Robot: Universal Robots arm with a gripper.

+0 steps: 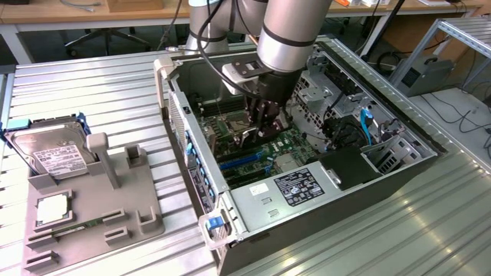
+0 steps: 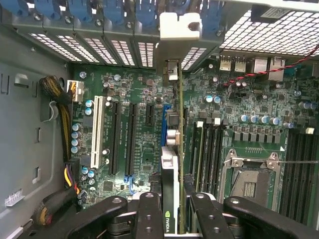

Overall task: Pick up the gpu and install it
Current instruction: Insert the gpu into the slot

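Closest to the wrist camera, the gripper [image 2: 173, 199] is clamping the gpu [image 2: 170, 164]. Its black fingers [image 2: 148, 214] are pressing on both faces of the thin card, which is standing on edge with a green-and-white logo label showing between them. The card is running away from the fingers in a straight line above the motherboard [image 2: 134, 99]. It is lying just beside a blue expansion slot [image 2: 163, 124] and parallel to the black slots and the one white slot [image 2: 97, 132] farther over; whether its edge is sitting in a slot I cannot tell. On the card's other side, dark memory slots and the open processor socket [image 2: 249, 181] are showing. At the far end, the card's pale bracket [image 2: 179, 35] is meeting the row of perforated slot covers [image 2: 99, 47] in the rear wall of the case. In the exterior view, the arm [image 1: 288, 34] is reaching down into the open computer case [image 1: 406, 155], which is lying on its side on a slatted metal table [image 1: 92, 86], with a labelled silver box [image 1: 295, 184] sitting in its near corner. Toward the exterior view's left, apart from the case, a grey holder [image 1: 134, 213] is carrying a hard drive [image 1: 54, 152]. Beyond the table, wooden desks [image 1: 46, 14] are standing at the back.
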